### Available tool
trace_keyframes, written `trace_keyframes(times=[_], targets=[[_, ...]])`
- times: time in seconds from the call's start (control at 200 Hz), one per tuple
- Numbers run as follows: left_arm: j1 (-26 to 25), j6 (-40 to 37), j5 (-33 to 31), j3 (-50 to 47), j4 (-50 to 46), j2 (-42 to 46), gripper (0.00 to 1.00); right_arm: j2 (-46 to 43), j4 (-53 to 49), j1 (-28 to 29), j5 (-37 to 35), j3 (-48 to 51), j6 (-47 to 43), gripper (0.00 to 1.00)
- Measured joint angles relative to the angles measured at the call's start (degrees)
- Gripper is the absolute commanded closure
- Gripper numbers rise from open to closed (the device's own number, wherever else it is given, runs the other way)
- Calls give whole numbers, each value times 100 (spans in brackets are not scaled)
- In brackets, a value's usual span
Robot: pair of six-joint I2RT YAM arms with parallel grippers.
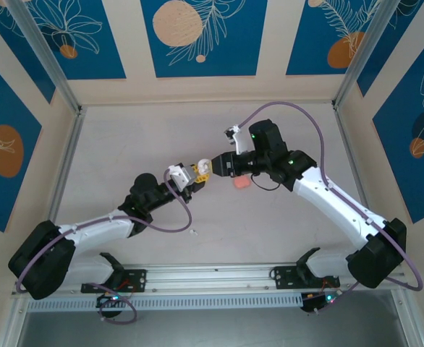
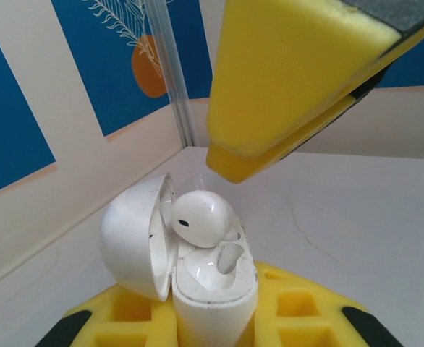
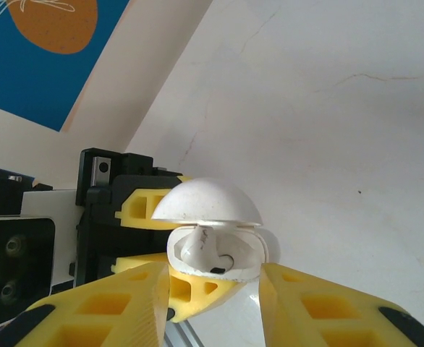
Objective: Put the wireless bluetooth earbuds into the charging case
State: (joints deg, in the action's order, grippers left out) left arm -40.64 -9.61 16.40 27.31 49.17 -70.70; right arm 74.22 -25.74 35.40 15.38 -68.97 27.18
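Risks flicking half-seated earbud point(image 2: 201, 217) off charging case point(image 2: 213, 293) clamped in left gripper point(image 1: 186, 176) jaws, by nudging off-centre from 3 o'clock with part-open, empty right gripper point(image 1: 218, 161) jaws.

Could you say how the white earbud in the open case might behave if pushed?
The earbud looks glossy and rounded, so probably slippery and apt to roll. It sits proud of the case, so may tip out.

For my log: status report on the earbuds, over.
Left gripper shut on white case, lid open. Right gripper open, close by. White earbud tilted, not fully seated.
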Motion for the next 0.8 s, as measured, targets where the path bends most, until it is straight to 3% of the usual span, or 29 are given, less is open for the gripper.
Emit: trace_keyframes(times=[0.8], targets=[[0, 0, -2, -2, -81, 90, 82, 299, -76, 181, -44, -229, -170, 67]])
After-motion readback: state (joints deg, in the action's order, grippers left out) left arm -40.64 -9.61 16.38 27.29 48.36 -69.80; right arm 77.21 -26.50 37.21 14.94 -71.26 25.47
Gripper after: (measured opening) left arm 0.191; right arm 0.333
